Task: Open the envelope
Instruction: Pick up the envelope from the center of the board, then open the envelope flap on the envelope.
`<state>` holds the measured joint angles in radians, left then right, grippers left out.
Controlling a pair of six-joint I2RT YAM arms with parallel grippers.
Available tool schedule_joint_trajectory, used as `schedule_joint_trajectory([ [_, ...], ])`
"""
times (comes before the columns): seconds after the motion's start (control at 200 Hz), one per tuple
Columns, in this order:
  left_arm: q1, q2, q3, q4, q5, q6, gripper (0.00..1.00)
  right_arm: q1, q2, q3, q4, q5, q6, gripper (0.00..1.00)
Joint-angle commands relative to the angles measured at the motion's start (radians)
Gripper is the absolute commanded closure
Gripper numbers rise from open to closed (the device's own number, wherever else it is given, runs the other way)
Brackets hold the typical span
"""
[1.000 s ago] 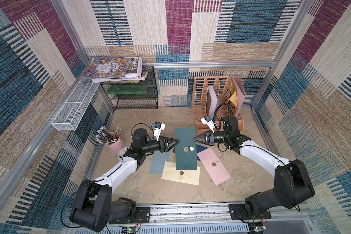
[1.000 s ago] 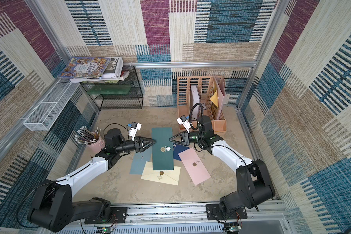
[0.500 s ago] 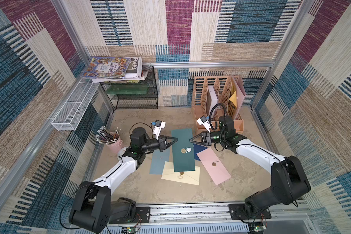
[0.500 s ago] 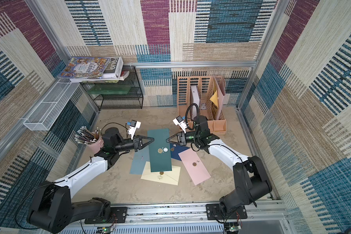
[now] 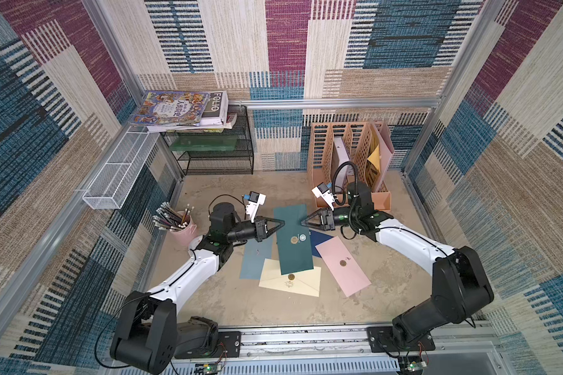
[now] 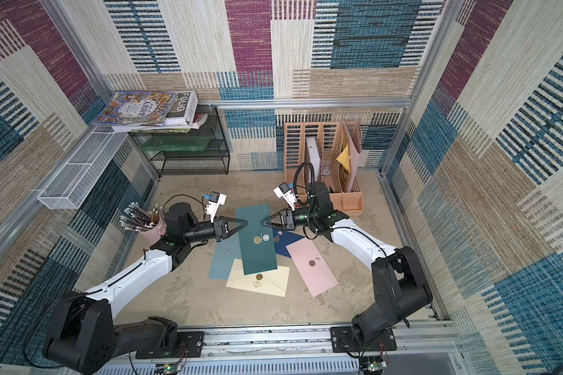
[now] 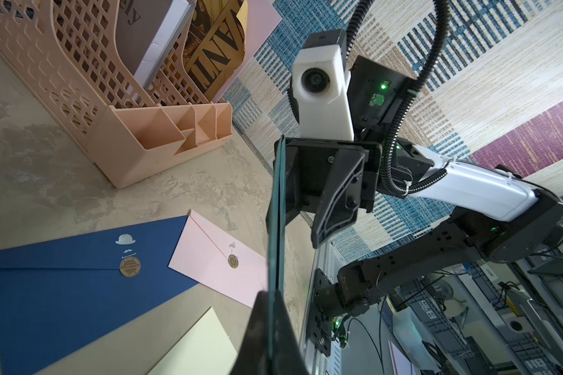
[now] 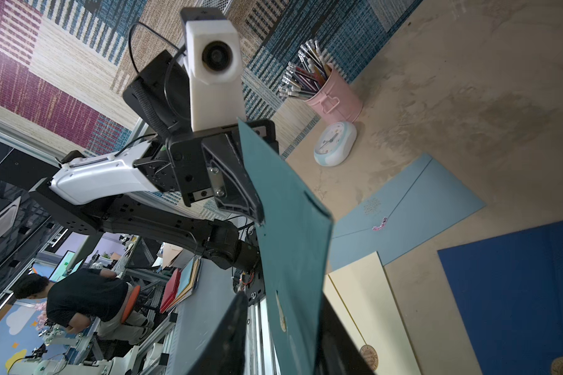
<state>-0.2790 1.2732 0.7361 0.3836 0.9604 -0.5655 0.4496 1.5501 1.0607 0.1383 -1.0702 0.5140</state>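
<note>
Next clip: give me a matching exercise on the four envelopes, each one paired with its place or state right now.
Things:
1. dark green envelope
2. navy envelope
3. pink envelope
4. cream envelope

Places or states:
A. flat on the table, flamingo print by its seal
B. off the table, its edge clamped in the left tool
C. flat on the table, hat and moustache print above its seal
D. flat on the table, nearest the base rail

Pairs: 1-B, 2-C, 3-A, 4-D
</note>
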Motion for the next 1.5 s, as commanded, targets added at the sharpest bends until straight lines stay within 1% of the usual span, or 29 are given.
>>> schedule_joint_trajectory([
  [0.0, 0.001, -0.018, 0.007, -0.041, -0.048, 0.013, 1.0, 0.001, 0.001, 0.014, -0.06, 0.067, -0.054, 0.52],
  [0.105, 0.001, -0.043, 0.002, -0.081, -0.1, 0.03, 1.0, 0.003, -0.002, 0.028, -0.106, 0.137, -0.076, 0.45],
  [0.205, 0.002, -0.068, 0.003, -0.135, -0.162, 0.052, 1.0, 0.015, -0.019, 0.044, -0.179, 0.284, -0.116, 0.42],
  [0.33, 0.001, -0.104, 0.004, -0.201, -0.258, 0.075, 1.0, 0.064, -0.043, 0.064, -0.26, 0.504, -0.142, 0.41],
  [0.366, -0.002, -0.113, 0.009, -0.23, -0.29, 0.082, 1.0, 0.084, -0.049, 0.072, -0.281, 0.585, -0.143, 0.38],
  [0.451, -0.017, -0.143, 0.014, -0.28, -0.371, 0.098, 1.0, 0.155, -0.069, 0.094, -0.323, 0.817, -0.132, 0.38],
  [0.461, -0.02, -0.146, 0.014, -0.286, -0.402, 0.099, 1.0, 0.164, -0.07, 0.096, -0.325, 0.841, -0.129, 0.38],
  [0.506, -0.033, -0.164, 0.015, -0.318, -0.477, 0.109, 1.0, 0.2, -0.077, 0.101, -0.321, 0.933, -0.106, 0.38],
  [0.606, -0.093, -0.196, 0.046, -0.412, -0.645, 0.13, 1.0, 0.264, -0.071, 0.107, -0.304, 1.088, -0.041, 0.38],
  [0.711, -0.17, -0.227, 0.056, -0.455, -0.799, 0.139, 1.0, 0.309, -0.028, 0.159, -0.337, 1.196, 0.014, 0.37],
  [0.821, -0.233, -0.241, 0.056, -0.486, -0.929, 0.145, 1.0, 0.341, 0.016, 0.209, -0.35, 1.22, 0.035, 0.38],
  [0.996, -0.308, -0.231, 0.064, -0.522, -1.088, 0.153, 1.0, 0.389, 0.057, 0.271, -0.372, 1.253, 0.046, 0.37],
  [1.252, -0.361, -0.213, 0.079, -0.52, -1.199, 0.153, 1.0, 0.413, 0.091, 0.285, -0.371, 1.211, 0.068, 0.37],
  [1.492, -0.38, -0.206, 0.083, -0.519, -1.241, 0.138, 1.0, 0.423, 0.106, 0.294, -0.371, 1.184, 0.074, 0.37],
])
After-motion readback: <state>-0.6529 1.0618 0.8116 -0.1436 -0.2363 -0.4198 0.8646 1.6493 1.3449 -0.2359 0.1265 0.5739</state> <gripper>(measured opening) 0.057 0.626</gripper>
